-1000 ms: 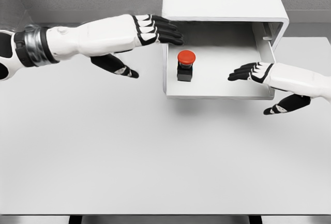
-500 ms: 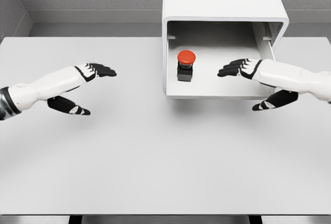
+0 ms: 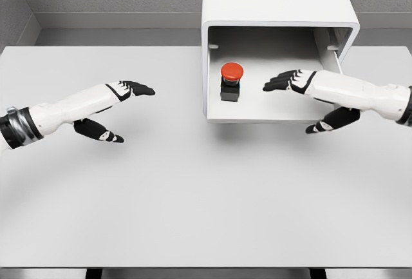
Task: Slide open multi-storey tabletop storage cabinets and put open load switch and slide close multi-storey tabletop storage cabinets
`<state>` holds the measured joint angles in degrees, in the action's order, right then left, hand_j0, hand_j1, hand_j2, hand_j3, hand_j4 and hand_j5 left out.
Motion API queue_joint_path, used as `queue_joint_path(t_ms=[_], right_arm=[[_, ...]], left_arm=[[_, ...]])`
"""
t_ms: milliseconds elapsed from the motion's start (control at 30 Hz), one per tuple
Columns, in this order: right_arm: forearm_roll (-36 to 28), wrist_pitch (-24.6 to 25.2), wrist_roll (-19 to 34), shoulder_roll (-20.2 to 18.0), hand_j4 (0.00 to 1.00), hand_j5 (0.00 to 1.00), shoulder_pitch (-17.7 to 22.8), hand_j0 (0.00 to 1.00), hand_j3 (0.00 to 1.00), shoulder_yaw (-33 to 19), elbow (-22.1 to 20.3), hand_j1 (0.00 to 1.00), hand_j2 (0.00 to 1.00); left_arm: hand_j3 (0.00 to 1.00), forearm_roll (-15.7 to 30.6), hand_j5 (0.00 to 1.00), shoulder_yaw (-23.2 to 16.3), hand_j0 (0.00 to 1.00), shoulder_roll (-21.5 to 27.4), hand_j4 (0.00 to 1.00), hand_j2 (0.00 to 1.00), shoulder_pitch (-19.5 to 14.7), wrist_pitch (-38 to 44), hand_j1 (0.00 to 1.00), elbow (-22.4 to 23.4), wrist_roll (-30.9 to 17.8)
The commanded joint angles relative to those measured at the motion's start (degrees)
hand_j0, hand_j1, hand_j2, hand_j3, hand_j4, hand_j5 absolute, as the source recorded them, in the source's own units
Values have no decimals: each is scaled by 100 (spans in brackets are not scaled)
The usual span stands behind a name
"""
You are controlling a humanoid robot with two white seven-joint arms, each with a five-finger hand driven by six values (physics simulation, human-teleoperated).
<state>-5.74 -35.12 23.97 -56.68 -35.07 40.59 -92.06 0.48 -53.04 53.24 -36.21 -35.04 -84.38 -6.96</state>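
Already the load switch [image 3: 231, 80], a black block with a red mushroom button, stands upright in the pulled-out drawer [image 3: 270, 113] of the storage cabinet [image 3: 277, 2], toward the drawer's left wall. The cabinet sits at the table's [image 3: 193, 195] far edge, right of the middle, and its drawer juts toward the near edge, so the closing step looks to be what remains. The right hand [image 3: 293, 82] reaches over the drawer from the table's right side, fingers extended and relaxed, grasping nothing; its fingertips point at the switch but stand apart from it, while the thumb [image 3: 322, 124] hangs just past the drawer's front lip. That straddling pose probably suits a push on the front panel. The left hand [image 3: 125, 92] hovers released over the table's left half, well clear of the cabinet, likely kept out of the drawer's path.
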Motion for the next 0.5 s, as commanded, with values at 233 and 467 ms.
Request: queue_joint_path(t_ms=[233, 467], right_arm=[[-42, 12, 38, 113, 100, 100, -53, 100, 100, 2, 100, 100, 100], [11, 12, 152, 324, 100, 100, -141, 100, 100, 2, 381, 100, 100]], left_arm=[[100, 31, 100, 109, 100, 11, 100, 100, 18, 4, 100, -8, -147], [100, 31, 100, 127, 100, 11, 100, 100, 53, 4, 100, 10, -147]])
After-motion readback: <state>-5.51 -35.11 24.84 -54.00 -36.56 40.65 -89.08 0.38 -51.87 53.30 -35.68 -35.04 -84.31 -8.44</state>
